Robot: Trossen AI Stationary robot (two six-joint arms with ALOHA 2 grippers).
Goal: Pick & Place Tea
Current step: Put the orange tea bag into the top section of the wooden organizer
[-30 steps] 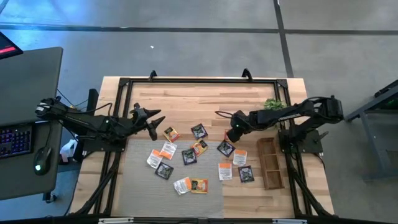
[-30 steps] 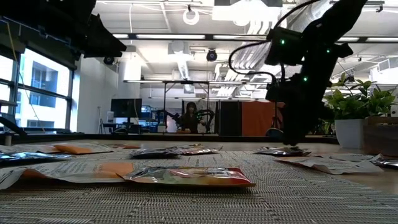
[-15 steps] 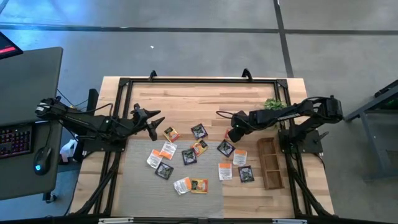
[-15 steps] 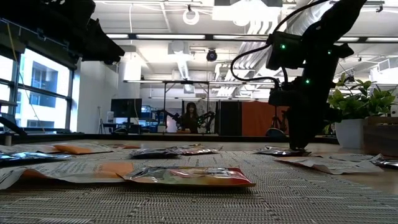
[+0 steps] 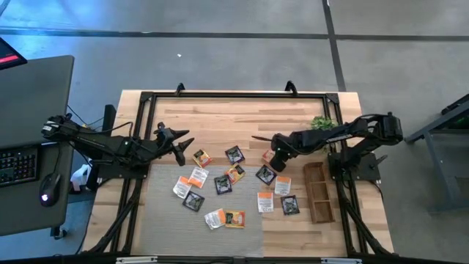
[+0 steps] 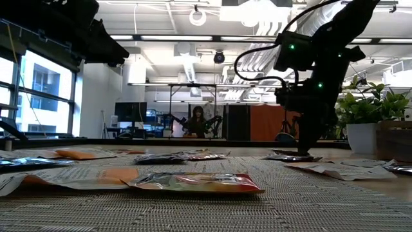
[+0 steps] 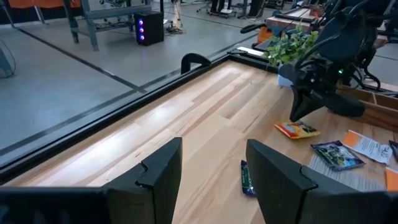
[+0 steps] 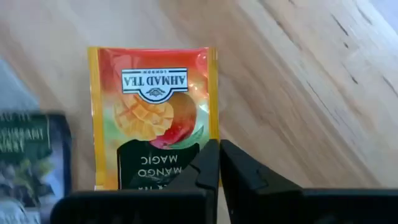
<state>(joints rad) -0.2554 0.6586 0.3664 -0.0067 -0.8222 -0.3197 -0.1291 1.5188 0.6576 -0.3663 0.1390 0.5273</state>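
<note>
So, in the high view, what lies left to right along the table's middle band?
Left gripper → orange-yellow sachet → black sachet → right gripper → wooden tray.

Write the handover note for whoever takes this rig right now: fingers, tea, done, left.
Right gripper: fingers shut, tips down at the edge of an orange-yellow mango sachet on bare wood beside the grey mat; whether it holds the sachet is not visible.
Left gripper: fingers open, empty, hovering at the table's left side.
Tea: the other sachets lie scattered on the mat and the wood next to it.
Done: nothing shows in the wooden tray.
Left: every sachet, starting with the mango one.
</note>
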